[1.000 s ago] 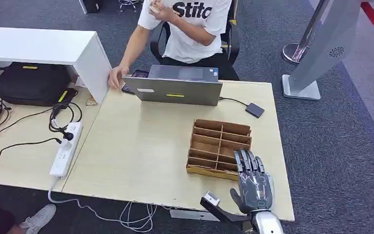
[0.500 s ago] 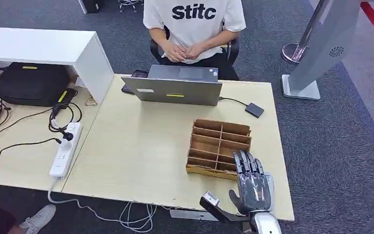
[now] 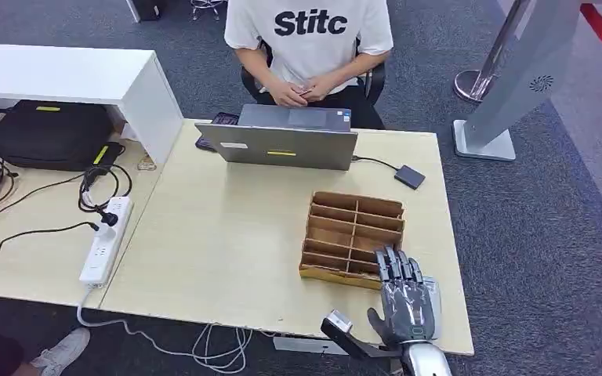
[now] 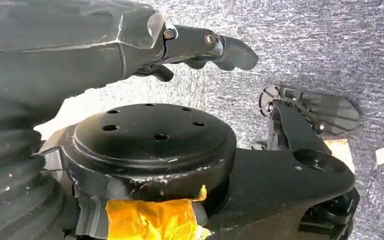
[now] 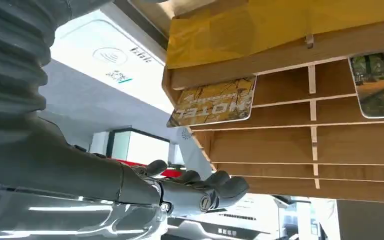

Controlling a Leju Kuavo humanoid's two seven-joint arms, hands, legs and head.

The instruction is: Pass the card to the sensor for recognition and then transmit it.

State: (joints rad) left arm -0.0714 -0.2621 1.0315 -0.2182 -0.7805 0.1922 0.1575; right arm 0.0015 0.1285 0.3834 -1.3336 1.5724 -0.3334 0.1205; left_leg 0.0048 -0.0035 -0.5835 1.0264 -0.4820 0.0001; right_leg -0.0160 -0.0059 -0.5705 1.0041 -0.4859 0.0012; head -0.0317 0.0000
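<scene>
Though the right hand (image 3: 407,294) hovers at the near corner of the rack (image 3: 350,237) with fingers (image 5: 200,187) loosely spread and nothing in them, the card (image 5: 214,102) lies in a slot of the rack near that hand, leaning on edge with its upper part sticking up out of the rack. It looks thin, stiff, light and slick, so I judge a pinch on the projecting short edge would serve best. The left hand (image 4: 200,47) hangs by the floor, fingers curled loosely on nothing.
</scene>
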